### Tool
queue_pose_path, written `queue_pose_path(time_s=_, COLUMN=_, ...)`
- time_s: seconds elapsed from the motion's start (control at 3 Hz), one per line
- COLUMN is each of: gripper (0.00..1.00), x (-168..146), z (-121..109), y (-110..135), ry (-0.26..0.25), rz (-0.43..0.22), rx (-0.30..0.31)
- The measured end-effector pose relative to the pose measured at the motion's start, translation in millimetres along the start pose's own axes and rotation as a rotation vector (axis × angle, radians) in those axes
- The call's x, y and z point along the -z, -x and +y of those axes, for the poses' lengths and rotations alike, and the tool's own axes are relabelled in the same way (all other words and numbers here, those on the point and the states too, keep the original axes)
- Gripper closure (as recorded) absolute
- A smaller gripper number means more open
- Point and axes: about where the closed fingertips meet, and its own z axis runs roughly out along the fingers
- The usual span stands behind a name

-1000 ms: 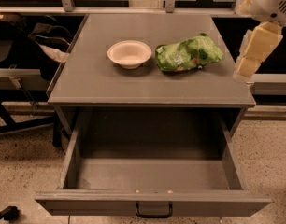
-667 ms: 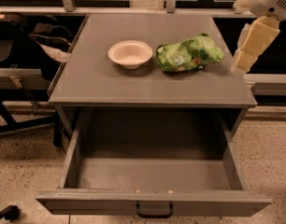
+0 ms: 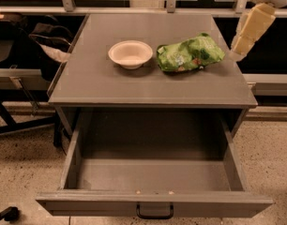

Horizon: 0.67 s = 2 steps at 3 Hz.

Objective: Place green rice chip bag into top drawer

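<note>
The green rice chip bag lies on the grey cabinet top, at the right, just beside the white bowl. The top drawer is pulled wide open below the cabinet top. Its inside holds only a few small crumbs near the front, and its black handle shows at the bottom edge. My gripper hangs in the air at the upper right, just past the cabinet's right edge. It is to the right of the bag, slightly above it, and does not touch it. It holds nothing that I can see.
A round cream-white bowl stands left of the bag. Dark chairs and bags crowd the left side. A metal rail and windows run behind the cabinet. Speckled floor lies on both sides of the drawer.
My gripper has risen a little and drifted slightly left toward the cabinet's back right corner. The bag, bowl and drawer have not moved.
</note>
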Motion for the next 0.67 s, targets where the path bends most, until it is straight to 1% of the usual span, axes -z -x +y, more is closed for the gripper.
queue_pose_path(time_s=0.33, gripper=0.0, x=-9, z=-14, y=-1, ry=0.013, rz=-0.043, rx=0.012)
queue_pose_path(time_s=0.67, gripper=0.0, x=-19, z=-27, y=-2, ry=0.011, rz=-0.068, rx=0.009)
